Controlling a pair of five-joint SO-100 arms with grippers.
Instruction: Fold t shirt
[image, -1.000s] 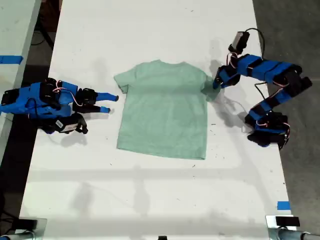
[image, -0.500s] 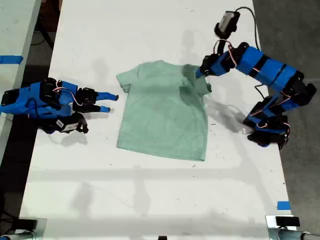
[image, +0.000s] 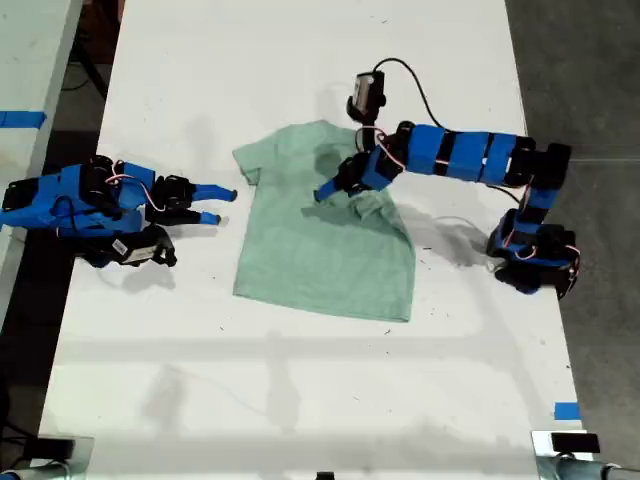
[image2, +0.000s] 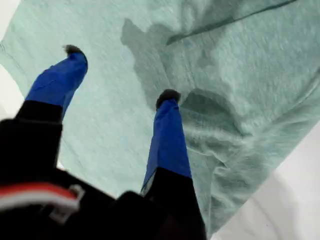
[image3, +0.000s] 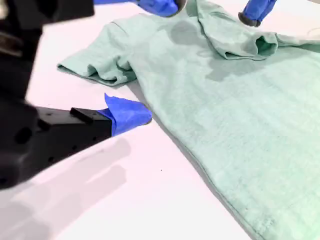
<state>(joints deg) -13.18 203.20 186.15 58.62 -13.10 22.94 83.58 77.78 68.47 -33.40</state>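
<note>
White tabletop (image: 300, 380) carried the small pale mint-green cloth t shirt (image: 320, 250) at its middle. Beside the sleeve on the exterior view's left, my second gripper (image: 215, 205) rested idle, jaws parted. Farther off, my first gripper (image: 340, 185) hovered spread, holding nothing, over the folded-in sleeve; pressing that crease flat would probably serve best.

Matt, softly flecked knit cloth t shirt (image: 325, 235); smooth white table (image: 300, 60); blue plastic fingers (image2: 167, 140), black-tipped
</note>
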